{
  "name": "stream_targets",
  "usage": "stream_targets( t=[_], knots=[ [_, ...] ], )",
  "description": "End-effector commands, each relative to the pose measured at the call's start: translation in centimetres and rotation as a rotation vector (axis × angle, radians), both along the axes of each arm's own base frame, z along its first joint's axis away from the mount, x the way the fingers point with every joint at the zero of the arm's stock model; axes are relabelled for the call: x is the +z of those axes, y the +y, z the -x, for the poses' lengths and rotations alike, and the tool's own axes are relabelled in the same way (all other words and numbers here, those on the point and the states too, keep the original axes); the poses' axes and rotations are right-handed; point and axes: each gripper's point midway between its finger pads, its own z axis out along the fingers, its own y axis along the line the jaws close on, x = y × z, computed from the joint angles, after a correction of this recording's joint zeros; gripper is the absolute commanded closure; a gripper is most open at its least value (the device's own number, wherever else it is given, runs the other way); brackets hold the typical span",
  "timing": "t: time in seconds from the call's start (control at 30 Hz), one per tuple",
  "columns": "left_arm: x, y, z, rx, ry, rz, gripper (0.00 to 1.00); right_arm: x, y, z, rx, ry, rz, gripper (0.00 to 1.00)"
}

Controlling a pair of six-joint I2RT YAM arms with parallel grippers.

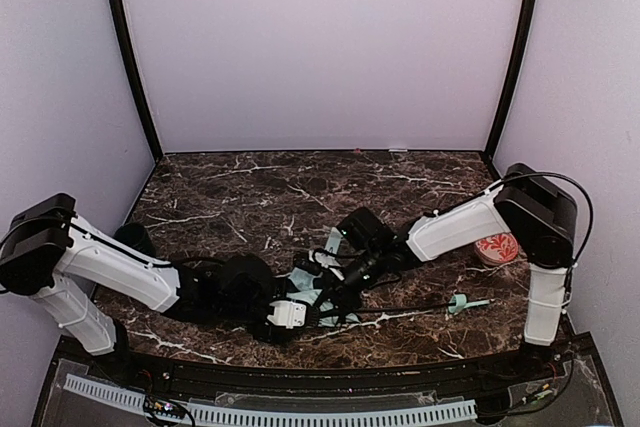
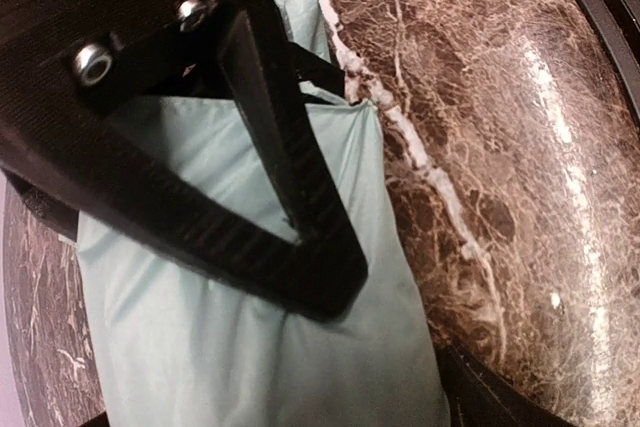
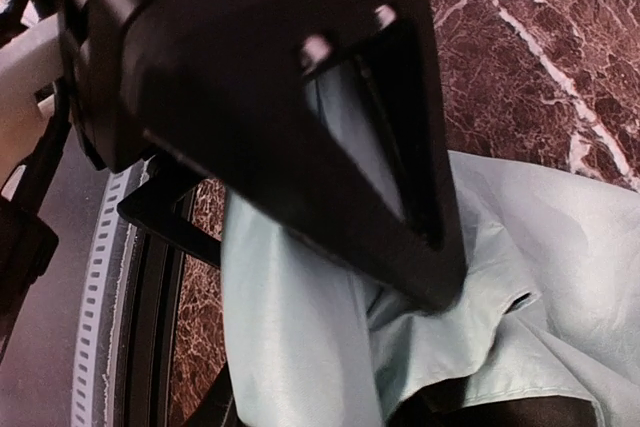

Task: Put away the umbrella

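- Two end effectors are gathered over the umbrella (image 1: 310, 285), which lies near the middle of the near edge of the worktop (image 1: 250, 187). Its mint fabric (image 2: 230, 347) is bunched under them. Its thin black shaft (image 1: 405, 308) is stretched along that edge toward the near right corner, where the small mint handle (image 1: 466, 302) rests.
- The right end effector (image 1: 338, 279) appears to be pinching a fold of the fabric: in its wrist view a strip of mint cloth is drawn up against the finger (image 3: 330, 177).
- Whether the left end effector (image 1: 302, 307) is spread or pressed together cannot be told. Only one finger (image 2: 280, 167) is shown, lying over the fabric.
- The step in hand is judged to be gathering the canopy around the shaft. The pinched fold should be held taut from the right while the loose cloth is taken low and close to the shaft from the left, so that the ribs are not bent.
- The patterned dish (image 1: 497, 248) by the right edge should be avoided if the handle end is swung.
- No brand, label or writing can be read on anything.
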Motion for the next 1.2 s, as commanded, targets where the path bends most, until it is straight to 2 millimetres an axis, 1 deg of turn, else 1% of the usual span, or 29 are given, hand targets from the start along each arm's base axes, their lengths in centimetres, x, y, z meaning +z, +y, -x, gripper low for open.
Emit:
stream_targets(
  t=[0.0,0.03,0.1,0.2,0.3,0.4,0.47,0.53,0.63,0.7,0.77,0.87,0.9,0.97,1.0,1.03,1.1,1.17],
  knots=[
    [-2.1,0.9,0.2,0.043,0.087,-0.127,0.22,-6.0,-5.0,2.8,-0.024,0.214,0.289,0.85],
    [-2.4,1.0,0.5,0.038,0.110,-0.142,0.27,-5.9,-4.8,2.4,-0.031,0.209,0.284,0.84],
    [-3.2,1.1,1.2,0.027,0.161,-0.177,0.41,-5.7,-4.4,1.5,-0.046,0.187,0.279,0.79],
    [-3.9,1.4,2.0,0.023,0.229,-0.234,0.59,-5.0,-4.1,0.1,-0.080,0.168,0.264,0.67],
    [-4.7,1.7,3.0,0.008,0.297,-0.281,0.70,-4.0,-4.1,-1.6,-0.130,0.141,0.243,0.52],
    [-5.6,2.3,4.2,0.006,0.377,-0.327,0.76,-2.7,-4.4,-3.1,-0.177,0.120,0.209,0.40],
    [-6.0,2.7,4.8,0.010,0.431,-0.354,0.80,-1.3,-4.7,-4.0,-0.207,0.117,0.175,0.36],
    [-6.4,3.0,5.5,0.017,0.483,-0.379,0.85,0.8,-5.2,-5.0,-0.242,0.103,0.118,0.32],
    [-6.6,3.0,5.8,0.037,0.550,-0.389,0.90,3.6,-6.5,-6.6,-0.299,0.078,0.028,0.29],
    [-6.7,3.1,5.8,0.048,0.589,-0.394,0.94,4.9,-7.7,-7.4,-0.344,0.052,-0.008,0.29],
    [-6.6,3.0,5.8,0.058,0.630,-0.401,1.00,6.0,-8.5,-8.0,-0.385,-0.013,-0.023,0.28],
    [-6.6,2.7,5.5,0.092,0.714,-0.393,1.00,8.0,-9.4,-8.7,-0.463,-0.145,-0.065,0.30],
    [-6.6,2.5,5.4,0.098,0.743,-0.392,1.00,8.0,-9.7,-8.3,-0.476,-0.194,-0.068,0.31],
    [-6.8,2.6,5.2,0.116,0.786,-0.402,1.00,8.7,-9.9,-7.4,-0.484,-0.367,-0.077,0.31],
    [-7.0,2.7,5.1,0.128,0.809,-0.413,1.00,8.7,-9.9,-6.5,-0.470,-0.448,-0.080,0.32],
    [-7.1,2.7,5.1,0.135,0.832,-0.420,1.00,9.0,-9.8,-5.5,-0.448,-0.518,-0.094,0.32],
    [-7.2,2.7,5.2,0.142,0.879,-0.426,1.00,8.9,-9.2,-2.5,-0.356,-0.636,-0.130,0.32],
    [-7.2,2.6,5.2,0.144,0.903,-0.431,1.00,8.2,-8.6,0.1,-0.272,-0.748,-0.139,0.31]
  ],
)
